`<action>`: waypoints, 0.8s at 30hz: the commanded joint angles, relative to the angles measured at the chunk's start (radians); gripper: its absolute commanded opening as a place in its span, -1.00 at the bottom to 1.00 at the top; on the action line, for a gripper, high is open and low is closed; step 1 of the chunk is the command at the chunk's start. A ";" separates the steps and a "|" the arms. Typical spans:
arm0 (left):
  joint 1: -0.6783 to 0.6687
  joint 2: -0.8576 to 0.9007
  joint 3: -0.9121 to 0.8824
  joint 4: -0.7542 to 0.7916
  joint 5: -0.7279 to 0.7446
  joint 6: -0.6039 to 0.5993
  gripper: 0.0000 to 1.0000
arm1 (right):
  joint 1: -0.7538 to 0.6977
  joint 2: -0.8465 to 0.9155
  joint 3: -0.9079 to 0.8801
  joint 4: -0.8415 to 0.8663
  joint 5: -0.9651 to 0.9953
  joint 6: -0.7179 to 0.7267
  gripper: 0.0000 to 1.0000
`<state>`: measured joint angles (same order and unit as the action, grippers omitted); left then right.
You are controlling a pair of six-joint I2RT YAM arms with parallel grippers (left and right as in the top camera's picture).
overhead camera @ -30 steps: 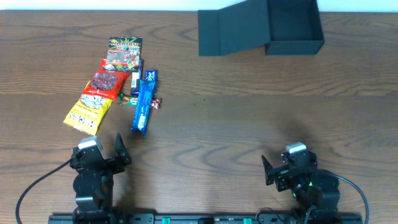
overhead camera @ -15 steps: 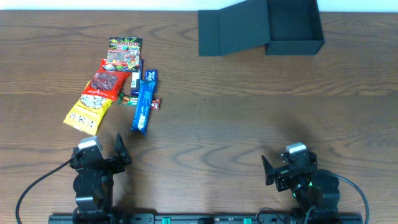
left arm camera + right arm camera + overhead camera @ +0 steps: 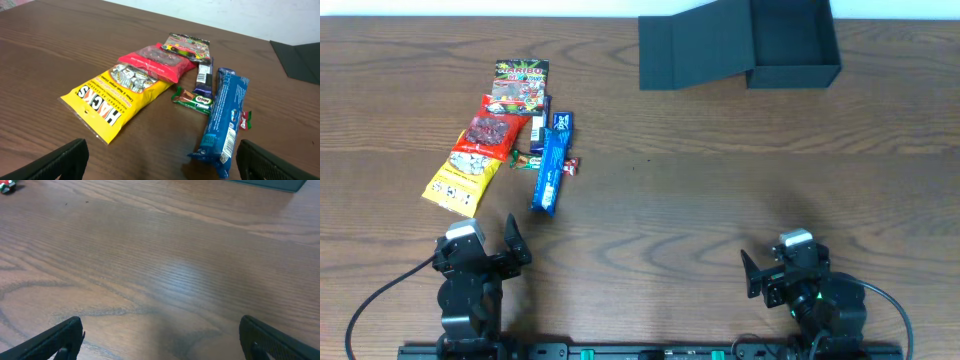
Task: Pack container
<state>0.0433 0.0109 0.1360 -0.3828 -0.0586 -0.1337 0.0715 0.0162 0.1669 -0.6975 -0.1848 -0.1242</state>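
The container (image 3: pixel 790 42) sits lid-open at the worktop's (image 3: pixel 670 200) far edge, well apart from the snack pile (image 3: pixel 510 135). Left claw (image 3: pixel 162 159) and right claw (image 3: pixel 160 336) gape wide, holding nothing. Only the left wrist view reads "HACKS" on the yellow bag (image 3: pixel 112 97).

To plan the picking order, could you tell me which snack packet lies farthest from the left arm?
The black-and-green packet, at the row's far end, beyond the red packet.

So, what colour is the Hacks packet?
The Hacks packet is yellow, black lettering; clearest in left wrist view.
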 commanded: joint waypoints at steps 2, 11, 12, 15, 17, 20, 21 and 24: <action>0.004 -0.006 -0.023 0.001 0.004 0.007 0.91 | -0.005 -0.011 -0.004 0.002 0.005 -0.004 0.99; 0.004 -0.006 -0.023 0.001 0.004 0.006 0.91 | -0.005 -0.011 -0.004 0.002 0.005 -0.004 0.98; 0.004 -0.006 -0.023 0.001 0.004 0.006 0.91 | -0.005 -0.011 -0.004 0.002 0.005 -0.004 0.99; 0.004 -0.006 -0.023 0.001 0.004 0.007 0.91 | -0.005 -0.011 -0.004 0.002 0.006 -0.004 0.98; 0.004 -0.006 -0.023 0.001 0.004 0.007 0.91 | -0.005 -0.011 -0.004 0.008 -0.011 0.002 0.98; 0.004 -0.006 -0.023 0.001 0.004 0.007 0.91 | -0.005 -0.011 -0.004 0.024 -0.034 0.178 0.99; 0.004 -0.006 -0.023 0.000 0.004 0.007 0.91 | -0.005 -0.011 -0.004 0.026 -0.034 0.256 0.98; 0.004 -0.006 -0.023 0.001 0.004 0.006 0.91 | -0.005 -0.011 -0.004 0.025 -0.053 0.584 0.98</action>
<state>0.0433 0.0109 0.1360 -0.3828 -0.0586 -0.1337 0.0711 0.0162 0.1669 -0.6754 -0.2096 0.1394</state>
